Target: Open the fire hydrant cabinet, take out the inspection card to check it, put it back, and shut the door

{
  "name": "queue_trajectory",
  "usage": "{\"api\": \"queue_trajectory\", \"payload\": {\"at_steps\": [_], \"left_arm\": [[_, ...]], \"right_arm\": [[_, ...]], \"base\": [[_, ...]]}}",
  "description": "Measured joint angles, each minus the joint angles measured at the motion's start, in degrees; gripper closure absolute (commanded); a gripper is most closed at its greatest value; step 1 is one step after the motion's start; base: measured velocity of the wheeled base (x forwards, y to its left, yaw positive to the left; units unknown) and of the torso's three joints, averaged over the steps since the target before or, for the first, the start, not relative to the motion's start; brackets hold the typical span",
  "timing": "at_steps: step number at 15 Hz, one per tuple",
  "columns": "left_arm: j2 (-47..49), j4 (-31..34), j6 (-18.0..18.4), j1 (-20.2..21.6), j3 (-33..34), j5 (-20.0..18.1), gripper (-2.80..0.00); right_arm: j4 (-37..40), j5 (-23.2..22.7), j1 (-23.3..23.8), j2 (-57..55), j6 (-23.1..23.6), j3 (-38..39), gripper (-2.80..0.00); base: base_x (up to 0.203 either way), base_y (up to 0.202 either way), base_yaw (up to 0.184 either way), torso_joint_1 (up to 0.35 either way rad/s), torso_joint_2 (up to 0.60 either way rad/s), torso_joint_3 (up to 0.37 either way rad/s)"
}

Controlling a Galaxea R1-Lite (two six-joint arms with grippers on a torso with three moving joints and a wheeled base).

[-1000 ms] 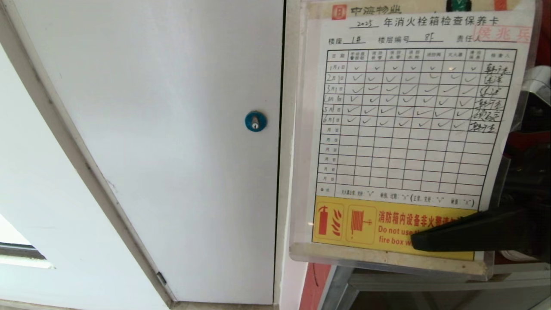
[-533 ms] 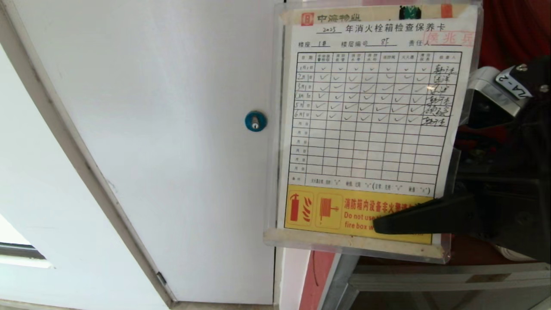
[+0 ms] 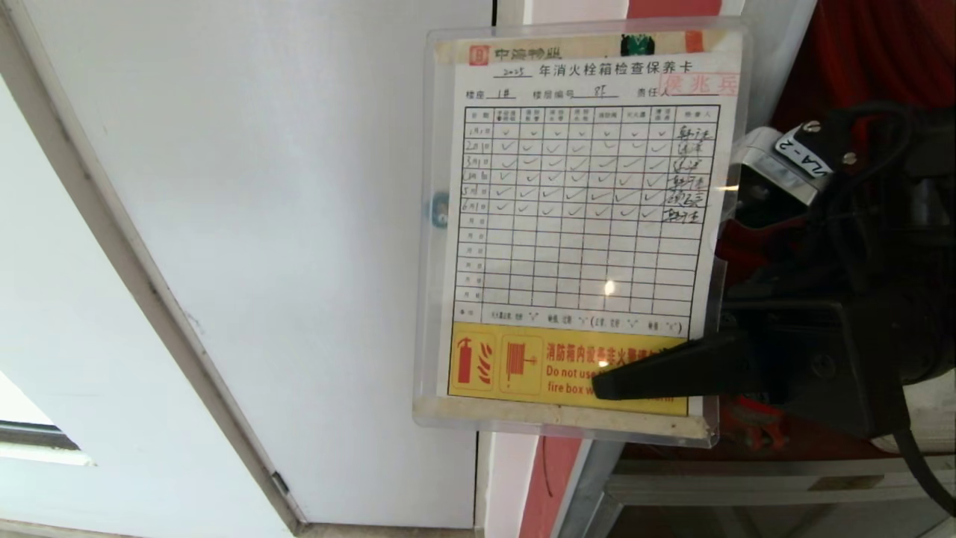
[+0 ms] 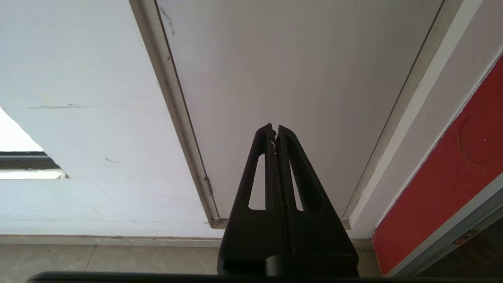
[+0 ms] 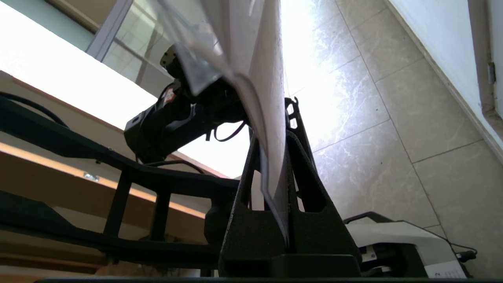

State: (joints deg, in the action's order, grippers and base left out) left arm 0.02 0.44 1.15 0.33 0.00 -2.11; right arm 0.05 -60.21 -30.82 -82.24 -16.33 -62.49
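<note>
We note a plain white panel (image 3: 284, 224) filling the left of the head view, with the red edge of the fire hydrant cabinet (image 3: 549, 478) at its lower right. Held upright in front of these is the inspection card (image 3: 582, 224) in its clear sleeve, printed face toward us. The right gripper (image 3: 642, 377) reaches in from the right, jaws clamped on the card's lower right corner across the yellow strip. Our left gripper (image 4: 275, 131) points toward the white panel, jaws pressed together, empty.

Bright daylight, floor (image 5: 353, 98) glare — card sleeve (image 3: 609, 288) glint
</note>
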Motion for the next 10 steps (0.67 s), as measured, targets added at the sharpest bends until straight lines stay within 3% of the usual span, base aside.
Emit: {"api": "queue_trajectory", "payload": {"at_steps": [10], "left_arm": [[0.0,0.0,0.0,0.0,0.0,0.0,0.0]], "right_arm": [[0.1,-0.1,-2.0,1.7,-0.4,2.5,0.0]], "base": [[0.0,0.0,0.0,0.0,0.0,0.0]]}}
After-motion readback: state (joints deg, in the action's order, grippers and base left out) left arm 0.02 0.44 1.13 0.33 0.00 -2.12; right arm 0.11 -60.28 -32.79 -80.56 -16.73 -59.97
